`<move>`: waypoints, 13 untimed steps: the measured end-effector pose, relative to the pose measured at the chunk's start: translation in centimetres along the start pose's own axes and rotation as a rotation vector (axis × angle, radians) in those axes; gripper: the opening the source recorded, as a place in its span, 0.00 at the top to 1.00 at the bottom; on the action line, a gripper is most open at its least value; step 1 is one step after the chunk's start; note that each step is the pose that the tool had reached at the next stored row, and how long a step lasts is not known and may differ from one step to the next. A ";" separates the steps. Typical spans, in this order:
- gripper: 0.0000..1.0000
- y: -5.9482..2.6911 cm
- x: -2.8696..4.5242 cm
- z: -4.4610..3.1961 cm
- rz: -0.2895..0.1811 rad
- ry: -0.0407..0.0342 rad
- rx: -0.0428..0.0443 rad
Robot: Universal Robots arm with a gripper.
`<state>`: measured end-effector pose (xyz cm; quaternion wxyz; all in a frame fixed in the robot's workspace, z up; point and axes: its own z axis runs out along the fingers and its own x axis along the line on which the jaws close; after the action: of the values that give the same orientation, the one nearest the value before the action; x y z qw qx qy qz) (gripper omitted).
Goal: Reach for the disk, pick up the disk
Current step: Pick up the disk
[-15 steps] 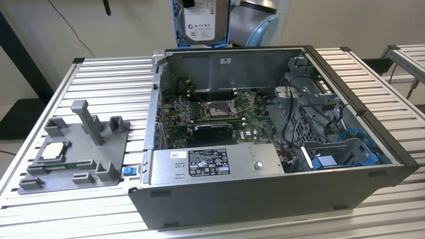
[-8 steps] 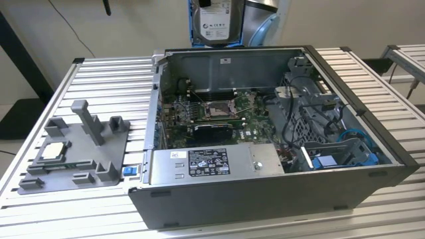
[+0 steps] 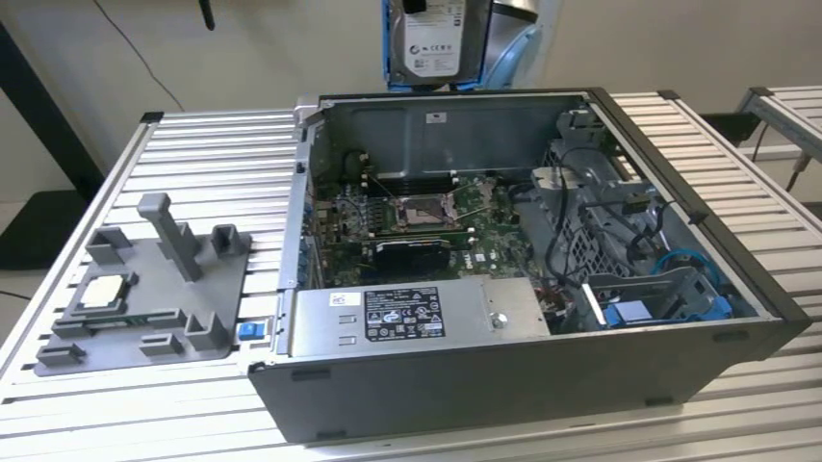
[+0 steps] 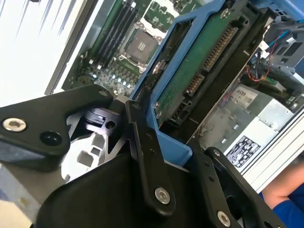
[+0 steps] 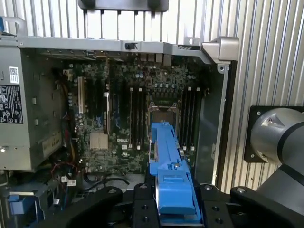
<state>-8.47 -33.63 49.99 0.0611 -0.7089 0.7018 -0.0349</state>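
Printed labels are seen on the disk [image 3: 434, 43] and the power supply [image 3: 404, 315]; no wording is legible.

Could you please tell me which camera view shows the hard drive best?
The exterior view: the silver-grey rectangular hard drive faces the camera, white label visible, above the open grey computer case. The second wrist view shows its green circuit-board underside between the black fingers; the first wrist view shows its blue rail edge-on.

The disk [image 3: 437, 43] is cut off by the exterior view's top edge, its label print too small to make out. In the second wrist view its near end is buried between the gripper's [image 4: 173, 142] fingers (label face turned away).
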 end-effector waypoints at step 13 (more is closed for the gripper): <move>1.00 -3.88 0.05 0.53 0.000 0.0000 0.0000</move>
<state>-4.56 -33.63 49.99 0.0611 -0.7089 0.7018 -0.0349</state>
